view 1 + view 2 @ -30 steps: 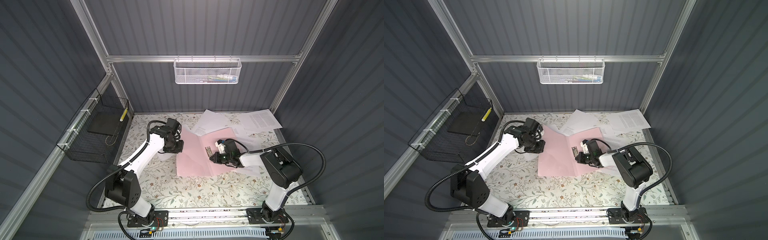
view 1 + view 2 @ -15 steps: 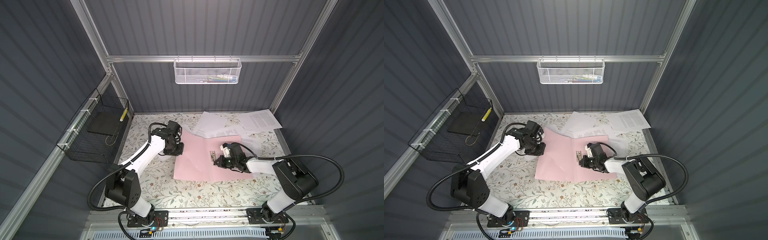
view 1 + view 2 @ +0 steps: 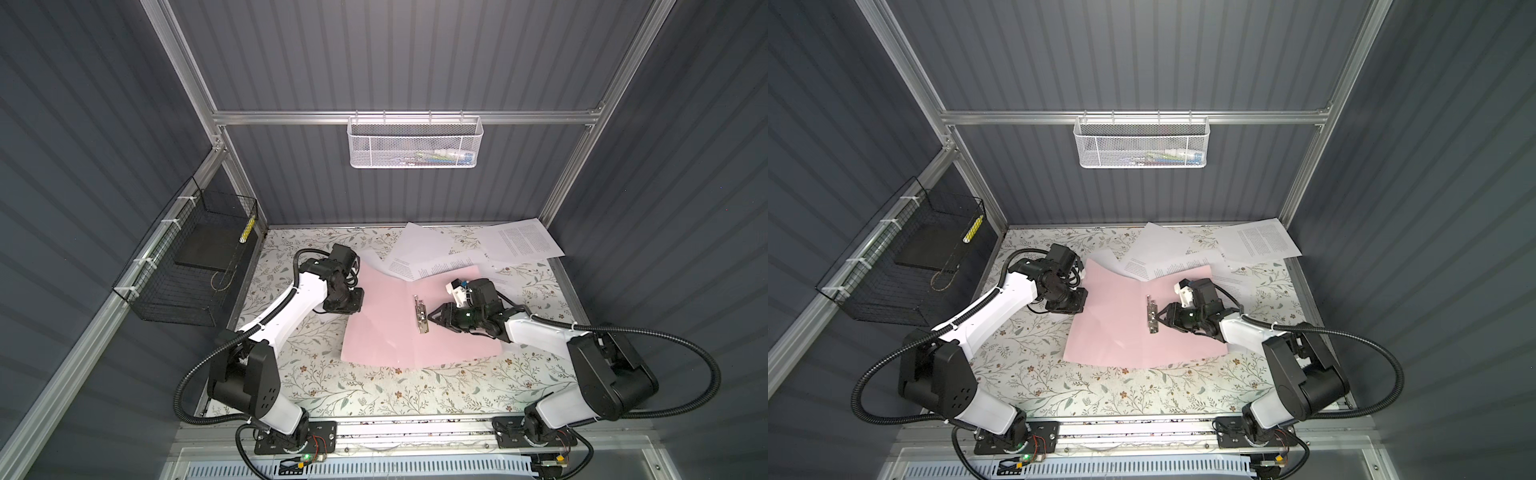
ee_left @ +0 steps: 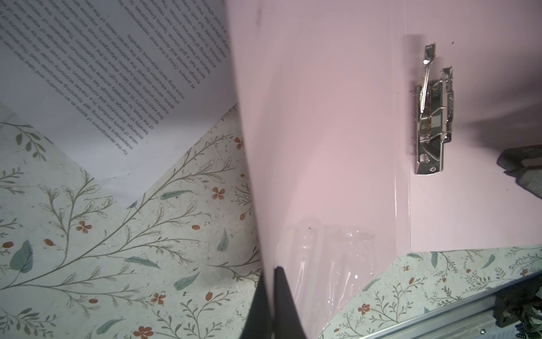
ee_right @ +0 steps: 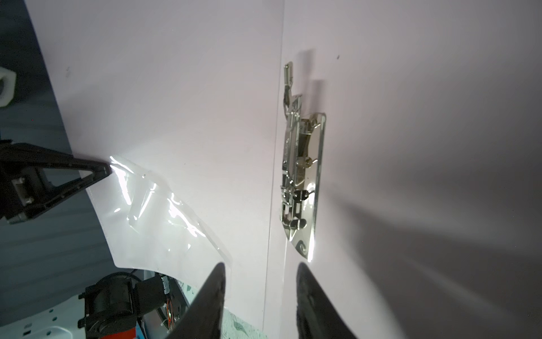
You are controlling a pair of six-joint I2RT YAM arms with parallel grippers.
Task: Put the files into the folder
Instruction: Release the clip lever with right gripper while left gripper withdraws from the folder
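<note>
Looking down in both top views, you have the folder lying open about mid-table on the floral table, inner side up. Its right cover sits flat and its left cover bows up off the surface. Your left gripper is at that cover's left edge, and the left wrist view shows why it lifts. The two dark fingers are pressed together with the pink sheet pinched between them, just beside a clear plastic pocket stuck to the inside. Your right gripper comes in low over the right cover from the table's right side. Its jaws stand apart with nothing between them. In the right wrist view the tips straddle the spine crease, just short of the end of the metal clip. From above they look right against the clip, but you cannot tell whether they actually touch it. The clip runs along the spine, toward the folder's middle. The files are spread along the table's far edge, all outside the covers. A few overlapping sheets sit behind the folder and meet its far edge. One printed sheet lies on its own in the far right corner, with one corner past the table's edge. The sheet nearest your left gripper lies flat on the floral cloth and runs out of sight behind the raised cover.
</note>
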